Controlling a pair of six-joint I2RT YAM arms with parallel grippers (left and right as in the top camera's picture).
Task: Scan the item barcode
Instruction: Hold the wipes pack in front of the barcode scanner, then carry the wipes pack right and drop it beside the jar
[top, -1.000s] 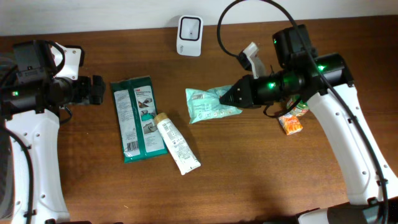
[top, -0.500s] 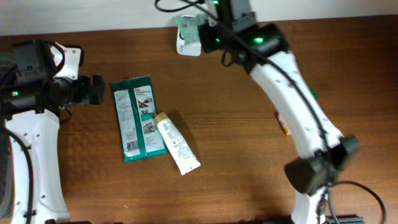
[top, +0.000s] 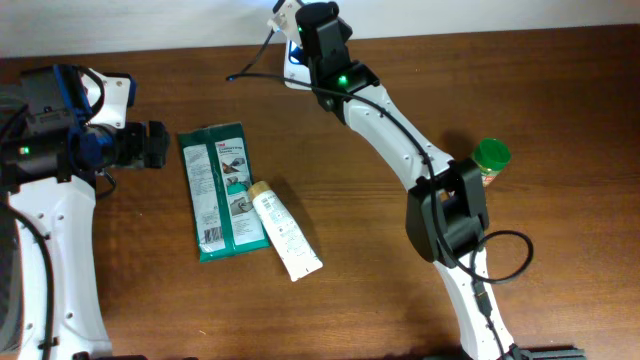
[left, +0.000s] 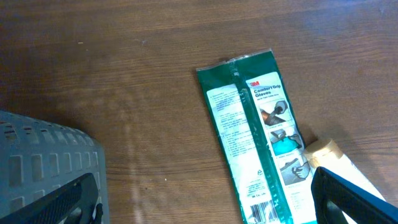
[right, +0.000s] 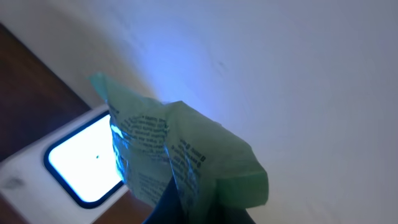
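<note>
Step in hand: the scan itself. Right claw is clenched on the pouch, with the arm stretched to the back edge of the desk. The pouch hangs in the air just in front of the scanner. The scanner window glows white and blue light spills on the wall behind. Small print shows on the pouch, but no barcode is findable in any view, so cannot tell if it faces the window. In overhead the pouch is hidden by the right wrist.

Left claw is released and empty, hovering at the left near the gloves pack. A tube touches that pack's lower right. 1 green-capped item sits well apart at right.

Judgement: the next move likely needs a small tilt or turn of the pouch so the code meets the window flat. Risk: the crumpled film bends the code and causes a misread.
</note>
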